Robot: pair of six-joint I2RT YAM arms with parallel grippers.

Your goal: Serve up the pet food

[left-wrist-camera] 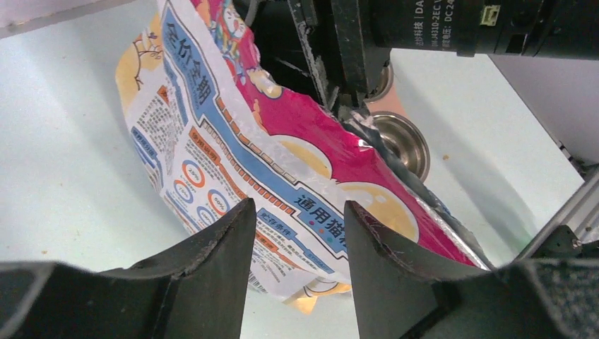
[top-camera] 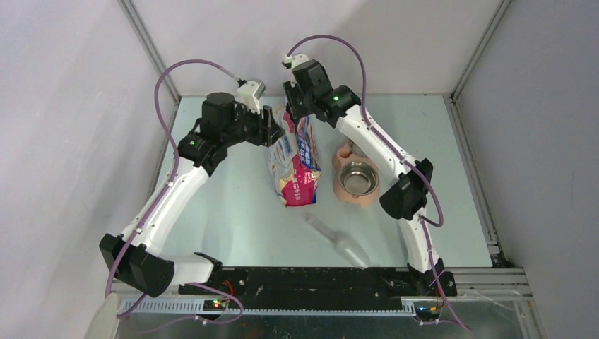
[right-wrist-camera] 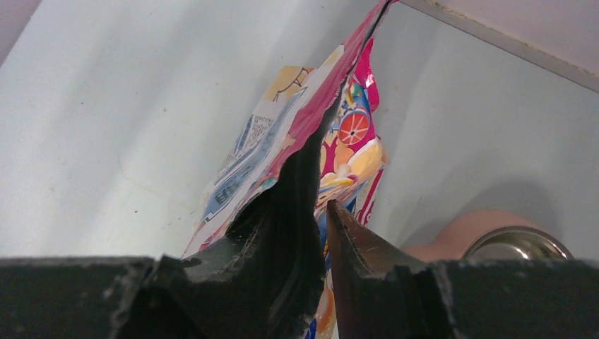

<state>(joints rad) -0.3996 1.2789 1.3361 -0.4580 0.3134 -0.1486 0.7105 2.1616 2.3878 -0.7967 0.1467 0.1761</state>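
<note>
The glossy pink and blue pet food bag lies on the table, its mouth raised toward the back. No pet food shows; any kibble is hidden inside the bag. My right gripper reaches down at the bag's top edge. In the right wrist view its jaws stand narrow, with the bag's rim loose between them. My left gripper is at the bag's upper left side. Its fingers stand apart, and the printed face of the bag lies just beyond the tips.
A steel bowl sits in a pink holder right of the bag, under the right forearm. It also shows as a bowl rim behind the bag. A clear plastic scoop lies near the front edge. Walls stand close on three sides.
</note>
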